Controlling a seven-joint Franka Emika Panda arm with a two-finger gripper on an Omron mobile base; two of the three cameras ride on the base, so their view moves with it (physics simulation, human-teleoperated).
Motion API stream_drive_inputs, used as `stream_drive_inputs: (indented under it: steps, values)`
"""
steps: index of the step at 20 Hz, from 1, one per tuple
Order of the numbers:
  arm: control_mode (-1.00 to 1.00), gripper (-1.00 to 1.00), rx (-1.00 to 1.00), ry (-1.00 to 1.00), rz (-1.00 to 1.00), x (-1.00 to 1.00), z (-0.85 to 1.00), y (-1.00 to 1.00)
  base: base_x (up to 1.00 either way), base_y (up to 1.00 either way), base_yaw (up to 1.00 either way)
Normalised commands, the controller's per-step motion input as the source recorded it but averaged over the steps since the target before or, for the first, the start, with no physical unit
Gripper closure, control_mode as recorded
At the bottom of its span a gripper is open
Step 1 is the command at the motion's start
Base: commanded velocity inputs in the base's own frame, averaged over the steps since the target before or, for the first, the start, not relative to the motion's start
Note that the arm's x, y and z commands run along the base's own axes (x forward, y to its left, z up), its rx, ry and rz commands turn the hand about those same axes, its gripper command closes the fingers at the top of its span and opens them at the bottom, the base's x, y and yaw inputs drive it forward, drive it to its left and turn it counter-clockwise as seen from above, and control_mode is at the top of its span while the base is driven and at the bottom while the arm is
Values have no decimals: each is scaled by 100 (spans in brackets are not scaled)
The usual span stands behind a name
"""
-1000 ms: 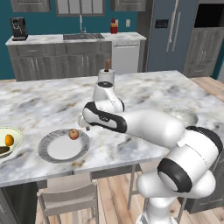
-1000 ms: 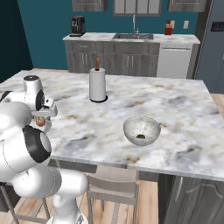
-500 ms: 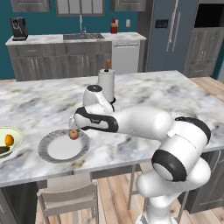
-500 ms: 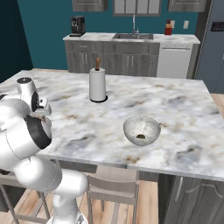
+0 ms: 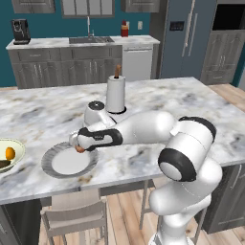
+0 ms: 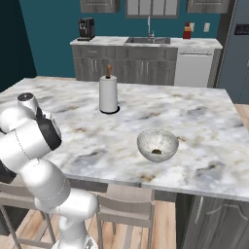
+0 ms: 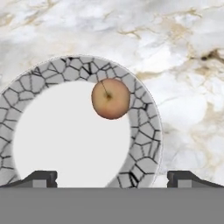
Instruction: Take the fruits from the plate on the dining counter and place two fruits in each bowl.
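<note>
Pincer [image 7: 111, 179] spread wide, empty, above plate [image 7: 144, 127]. Apple [image 7: 111, 98] sits on plate rim, on pincer's centreline. Risk: fingers nudge apple, it rolls off plate onto tabletop [image 7: 183, 52].

My arm [image 5: 143, 129] is white with dark joints, and my two finger tips [image 7: 41, 177] are dark grey. The apple [image 7: 110, 98] is reddish-orange, and the plate [image 7: 144, 127] has a grey cracked-looking rim and a white middle. The counter [image 7: 175, 52] is white marble with grey-brown veins; the bowl [image 5: 18, 149] at nine o'clock is pale cream-green, holding an orange fruit [image 5: 10, 153].
</note>
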Motion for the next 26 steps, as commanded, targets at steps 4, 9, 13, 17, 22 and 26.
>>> stream_drive_inputs:
  steps: [4, 9, 13, 17, 22, 26]
  values:
    - [-100, -100, 0, 0, 0, 29, -8, 4, 0, 0, 0]
    - [-100, -100, 0, 0, 0, 28, -17, 7, 0, 0, 0]
    - [-100, -100, 0, 4, 0, 3, -39, 27, 0, 0, 0]
    - [-100, -100, 0, 2, 0, 4, -30, 11, 0, 0, 0]
    - [-100, -100, 0, 0, -1, 20, -6, 0, 0, 0, 0]
    - [-100, -100, 0, 0, -2, 25, -7, 0, 0, 0, 0]
